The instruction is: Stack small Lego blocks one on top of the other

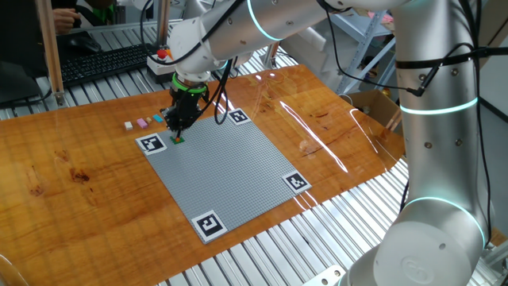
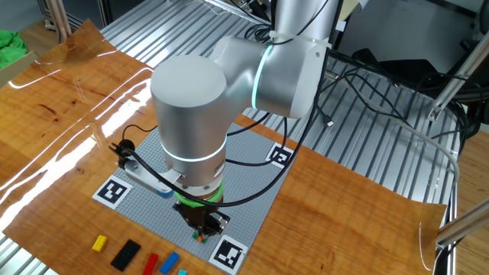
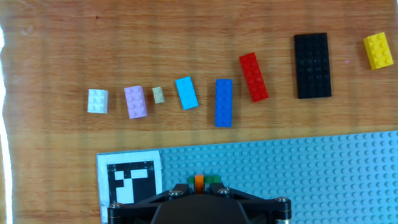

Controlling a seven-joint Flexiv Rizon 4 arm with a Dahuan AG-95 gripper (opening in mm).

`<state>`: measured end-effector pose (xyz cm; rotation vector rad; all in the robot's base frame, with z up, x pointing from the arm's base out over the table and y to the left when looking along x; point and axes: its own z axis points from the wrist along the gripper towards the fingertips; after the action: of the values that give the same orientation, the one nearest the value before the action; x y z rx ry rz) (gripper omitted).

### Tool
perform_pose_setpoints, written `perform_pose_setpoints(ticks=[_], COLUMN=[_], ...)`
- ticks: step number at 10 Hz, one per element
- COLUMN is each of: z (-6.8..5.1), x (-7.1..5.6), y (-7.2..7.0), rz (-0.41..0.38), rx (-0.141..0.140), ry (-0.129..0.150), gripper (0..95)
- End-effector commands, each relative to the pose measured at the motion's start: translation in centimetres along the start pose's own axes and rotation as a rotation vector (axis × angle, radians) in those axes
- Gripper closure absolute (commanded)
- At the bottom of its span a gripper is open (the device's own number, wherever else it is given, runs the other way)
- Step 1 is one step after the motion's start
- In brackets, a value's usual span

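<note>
A grey studded baseplate (image 3: 311, 168) with four square markers lies on the glossy wooden desk (image 1: 71, 175). The pincer (image 3: 200, 185) is pinched narrow on an orange block (image 3: 199, 180) over green ones (image 3: 214, 180). Beyond, eight loose small Lego blocks (image 3: 224, 102) form a row; ribbed metal surrounds the desk.

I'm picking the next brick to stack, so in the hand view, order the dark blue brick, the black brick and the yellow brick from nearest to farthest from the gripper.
Measured from the gripper at the bottom edge:
1. Dark blue brick, just above, slightly right.
2. Black brick, farther up and right.
3. Yellow brick, far right, near the corner.
</note>
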<state>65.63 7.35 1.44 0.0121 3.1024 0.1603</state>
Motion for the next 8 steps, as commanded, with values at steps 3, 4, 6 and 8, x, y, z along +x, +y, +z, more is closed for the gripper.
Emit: perform_pose_setpoints(ticks=[3, 4, 6, 8], z=[0.07, 0.1, 0.11, 0.08], x=[0.12, 0.12, 0.12, 0.13], y=[0.04, 0.03, 0.02, 0.03], rz=[-0.004, -0.006, -0.007, -0.005], rx=[0.001, 0.002, 0.005, 0.006], ry=[-0.003, -0.003, -0.003, -0.003], gripper=[95.0, 95.0, 95.0, 95.0])
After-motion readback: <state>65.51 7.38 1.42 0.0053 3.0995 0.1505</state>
